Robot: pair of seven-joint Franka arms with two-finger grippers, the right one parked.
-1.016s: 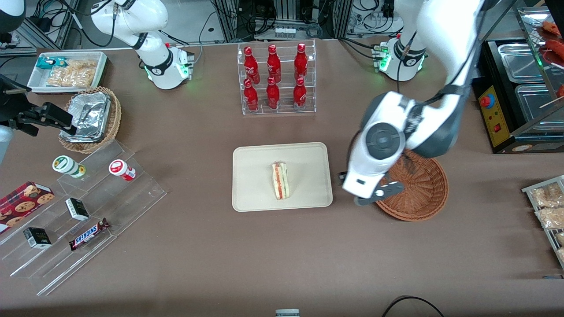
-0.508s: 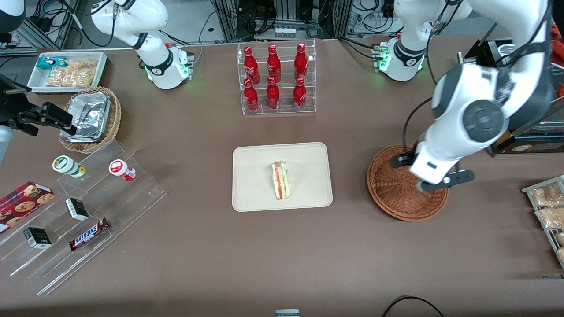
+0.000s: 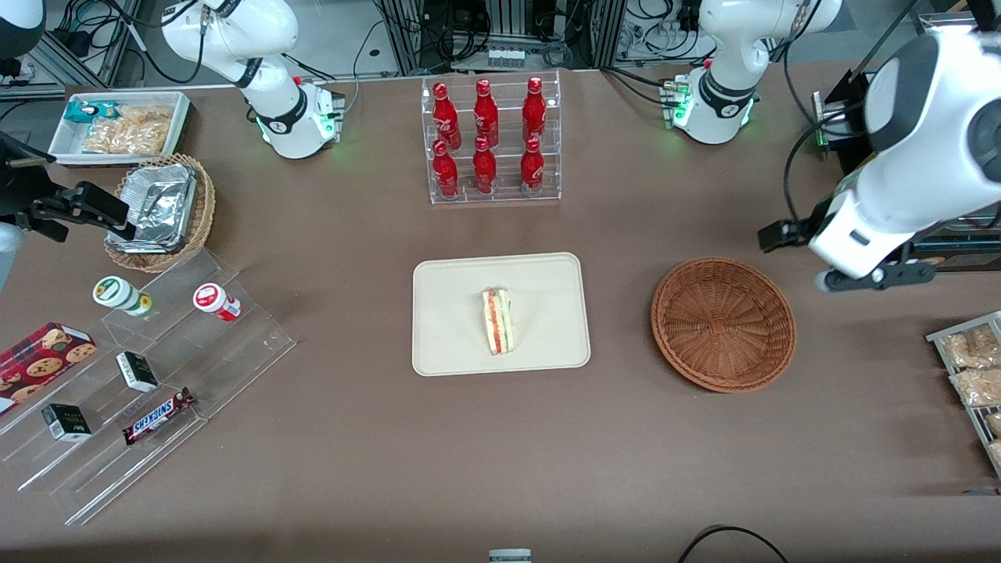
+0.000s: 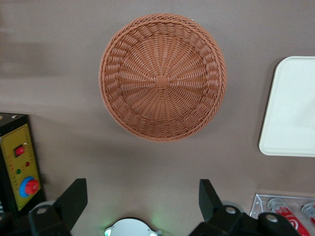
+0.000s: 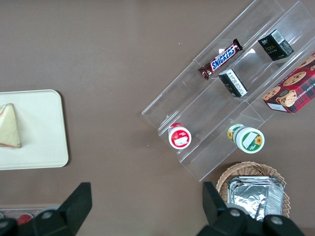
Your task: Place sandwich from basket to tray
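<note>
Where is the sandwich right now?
The sandwich lies on the tray, near its middle. The basket beside the tray holds nothing, and the open gripper is up above the table, apart from both.

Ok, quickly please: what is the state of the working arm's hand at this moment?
Left hand: open, holding nothing, raised over the table beside the basket, toward the working arm's end.

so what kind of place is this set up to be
Probably a lab mock-up of a snack counter or convenience shop: a clear rack of red cola bottles, tiered acrylic shelves with a Snickers bar, and a sandwich on a tray. The open gripper hangs beside the empty basket.
</note>
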